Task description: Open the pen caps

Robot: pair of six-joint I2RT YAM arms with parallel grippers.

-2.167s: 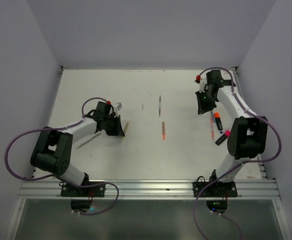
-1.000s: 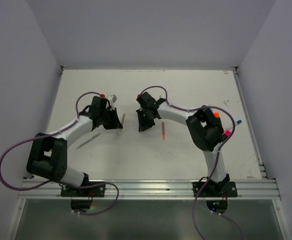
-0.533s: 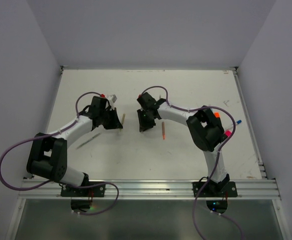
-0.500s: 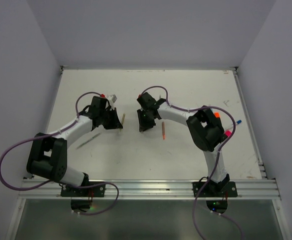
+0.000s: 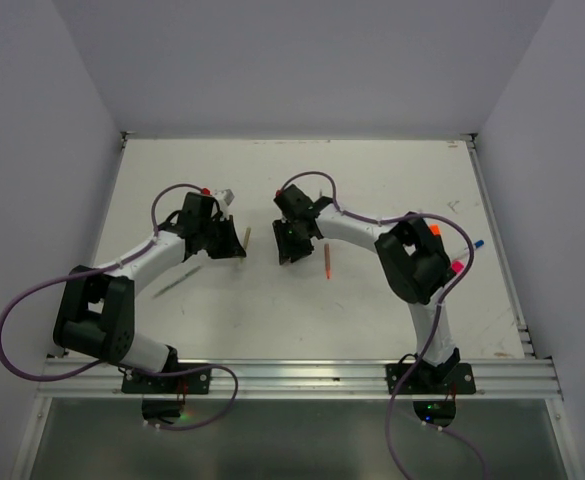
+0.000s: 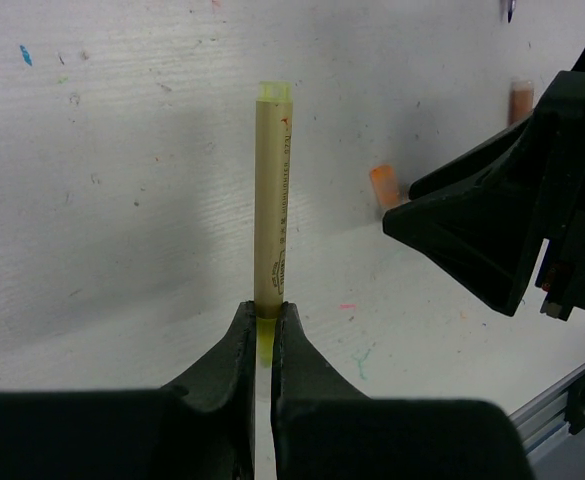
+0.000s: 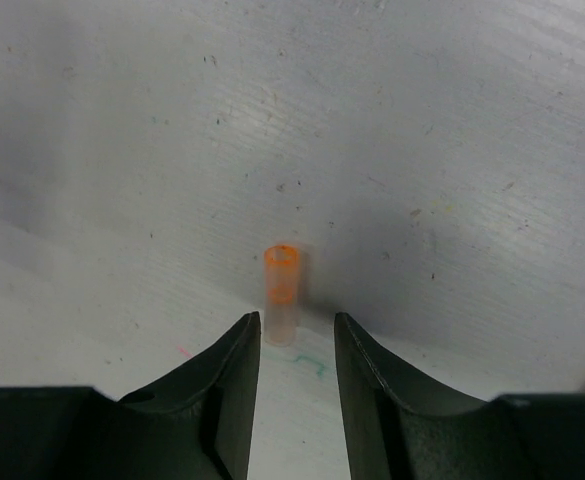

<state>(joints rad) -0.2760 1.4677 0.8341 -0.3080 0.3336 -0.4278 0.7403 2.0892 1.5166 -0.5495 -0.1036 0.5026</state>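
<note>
Left fingers [image 6: 240, 345] are clamped shut on the near end of a tan pen [image 6: 271, 200]. The barrel runs straight out from them toward 12 o'clock in the left wrist view, with a yellow-green tip at the far end.

Off at 3 o'clock of that barrel, a small pale-orange cap [image 6: 384, 186] lies on the white bench [image 6: 122, 200], apart from the pen. The right fingers [image 7: 240, 370] are spread open right at it. In the right wrist view the cap sits on the bench at the gap between the two tips, its open end turned toward 12 o'clock, and neither tip appears to touch it.

From above, the two arms face each other mid-bench, the right one at 3 o'clock of the left. A red-orange pen [image 5: 327, 261] lies just past the right fingers, again at 3 o'clock. A pink highlighter cap [image 5: 456, 266] and an orange highlighter cap [image 5: 434, 228] peek out beside the right arm's elbow.
</note>
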